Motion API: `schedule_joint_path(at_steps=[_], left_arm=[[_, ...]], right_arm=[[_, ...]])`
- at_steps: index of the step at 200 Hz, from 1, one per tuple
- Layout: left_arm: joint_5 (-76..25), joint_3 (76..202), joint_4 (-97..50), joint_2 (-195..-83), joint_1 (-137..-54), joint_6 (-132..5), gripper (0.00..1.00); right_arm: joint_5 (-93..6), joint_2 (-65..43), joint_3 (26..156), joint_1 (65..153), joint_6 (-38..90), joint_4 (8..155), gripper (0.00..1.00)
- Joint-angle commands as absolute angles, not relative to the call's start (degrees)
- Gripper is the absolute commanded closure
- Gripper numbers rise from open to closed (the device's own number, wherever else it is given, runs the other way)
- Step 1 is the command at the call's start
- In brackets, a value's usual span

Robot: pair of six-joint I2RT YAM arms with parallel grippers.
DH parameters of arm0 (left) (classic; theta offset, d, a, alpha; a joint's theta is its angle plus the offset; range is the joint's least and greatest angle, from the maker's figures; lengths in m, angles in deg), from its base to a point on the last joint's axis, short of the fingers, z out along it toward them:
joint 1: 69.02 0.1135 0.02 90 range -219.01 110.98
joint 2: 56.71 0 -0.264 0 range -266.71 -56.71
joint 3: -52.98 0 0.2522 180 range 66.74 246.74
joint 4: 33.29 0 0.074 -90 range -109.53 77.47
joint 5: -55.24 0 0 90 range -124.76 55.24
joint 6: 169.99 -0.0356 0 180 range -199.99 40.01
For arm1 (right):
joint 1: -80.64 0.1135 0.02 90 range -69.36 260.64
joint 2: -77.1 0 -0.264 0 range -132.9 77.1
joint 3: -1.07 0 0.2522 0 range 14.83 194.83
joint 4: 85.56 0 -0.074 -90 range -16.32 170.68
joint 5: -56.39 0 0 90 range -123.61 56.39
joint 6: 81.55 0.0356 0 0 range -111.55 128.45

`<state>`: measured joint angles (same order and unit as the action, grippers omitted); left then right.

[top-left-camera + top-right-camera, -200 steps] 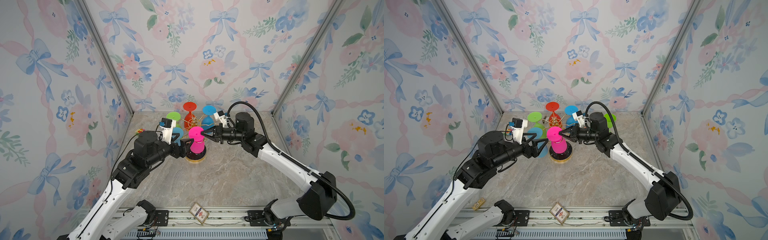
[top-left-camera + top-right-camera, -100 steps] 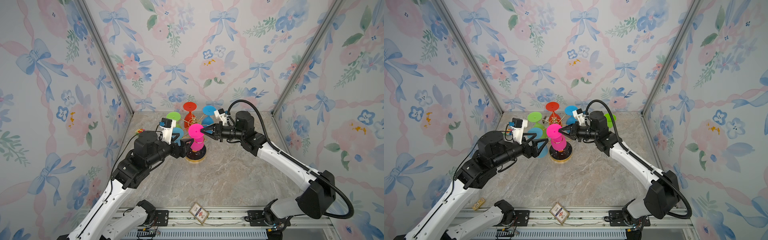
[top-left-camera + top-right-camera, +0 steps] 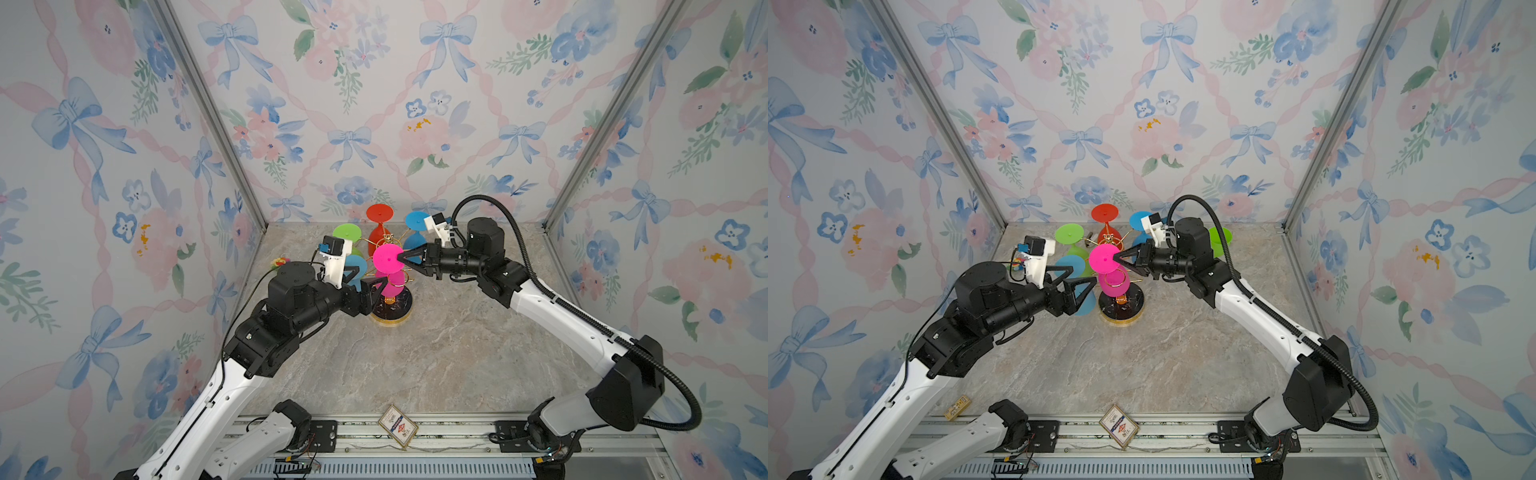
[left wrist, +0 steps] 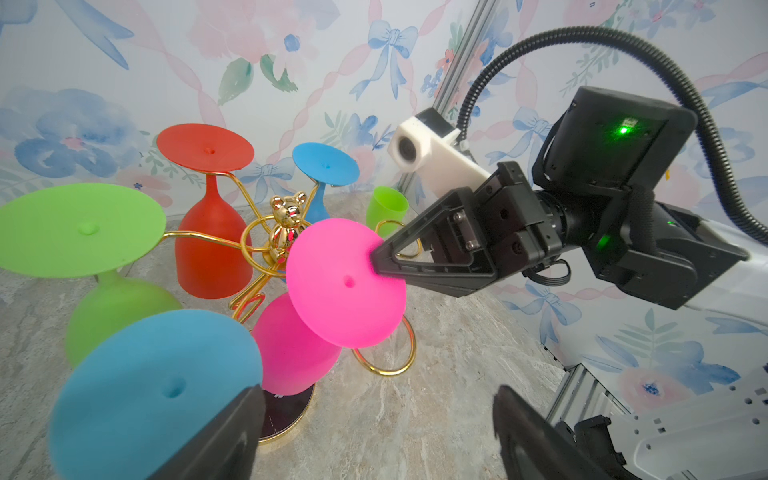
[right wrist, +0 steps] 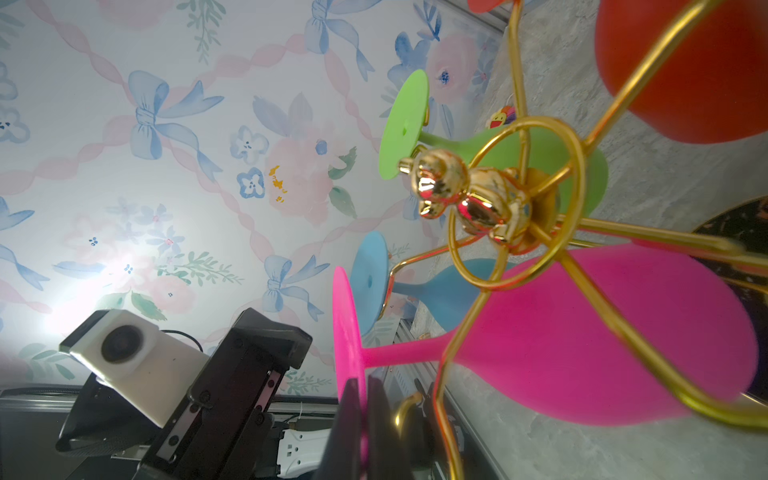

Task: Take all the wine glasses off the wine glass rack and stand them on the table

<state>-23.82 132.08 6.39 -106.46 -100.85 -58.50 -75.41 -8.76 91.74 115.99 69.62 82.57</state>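
A pink wine glass (image 3: pixel 387 257) hangs tilted, bowl down, beside the gold wine glass rack (image 3: pixel 388 240) with its round black base (image 3: pixel 401 309). My right gripper (image 3: pixel 401 257) is shut on the rim of the pink foot (image 4: pixel 347 282); the right wrist view shows both fingers pinching the pink wine glass (image 5: pixel 345 332). An empty-looking gold loop (image 4: pixel 384 357) lies just under the foot, and the stem there is hidden. My left gripper (image 3: pixel 1086 277) stands open beside the pink bowl (image 3: pixel 1115 282), holding nothing.
Green (image 3: pixel 347 233), red (image 3: pixel 379 214) and two blue glasses (image 3: pixel 415 220) (image 3: pixel 1069 266) hang on the rack's other arms. A green cup (image 3: pixel 1219 241) stands behind the right arm. A small toy (image 3: pixel 280 262) lies by the left wall and a card (image 3: pixel 397 426) at the front rail.
The right gripper has lifted the pink glass's foot slightly up and to the left. The left arm has hardly moved.
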Motion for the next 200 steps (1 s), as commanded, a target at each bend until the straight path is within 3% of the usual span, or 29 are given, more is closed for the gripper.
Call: schedule_joint_path(at_steps=[1,200], left_arm=[[-24.12,132.16,6.95,-106.52,-100.44,-58.63,0.12],[-22.73,134.22,6.94,-107.87,-100.41,-58.32,0.12]], right_arm=[[-76.56,-8.94,94.12,117.44,67.07,80.53,1.0],[-78.59,-5.33,92.95,121.56,56.68,67.7,1.0]])
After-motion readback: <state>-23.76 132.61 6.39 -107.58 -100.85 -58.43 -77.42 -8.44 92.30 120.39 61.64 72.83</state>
